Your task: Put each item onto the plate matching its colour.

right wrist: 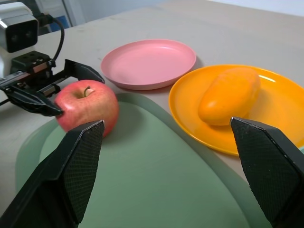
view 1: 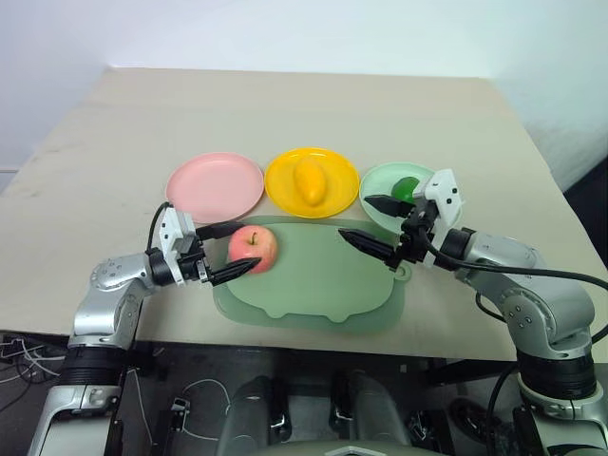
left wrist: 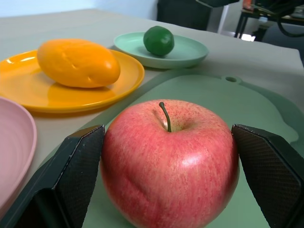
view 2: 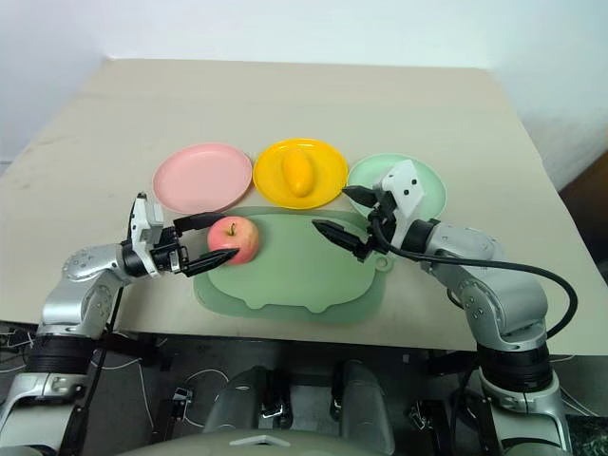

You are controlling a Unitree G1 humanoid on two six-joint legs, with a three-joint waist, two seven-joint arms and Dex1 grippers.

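Observation:
A pinkish-red apple (view 1: 253, 249) stands on the left part of a translucent green tray (view 1: 323, 285). My left gripper (view 1: 232, 251) is open, one black finger on each side of the apple; in the left wrist view both fingers lie against its skin. The pink plate (view 1: 215, 185) behind it holds nothing. A yellow mango (view 1: 310, 180) lies on the yellow plate (view 1: 280, 180). A small dark-green fruit (view 1: 406, 188) rests on the mint plate (view 1: 380, 180). My right gripper (view 1: 375, 224) hovers open over the tray's right end, holding nothing.
The three plates stand in a row just behind the tray, which lies near the table's front edge (view 1: 285, 334). Behind the plates the beige tabletop (view 1: 304, 104) stretches back to a white wall.

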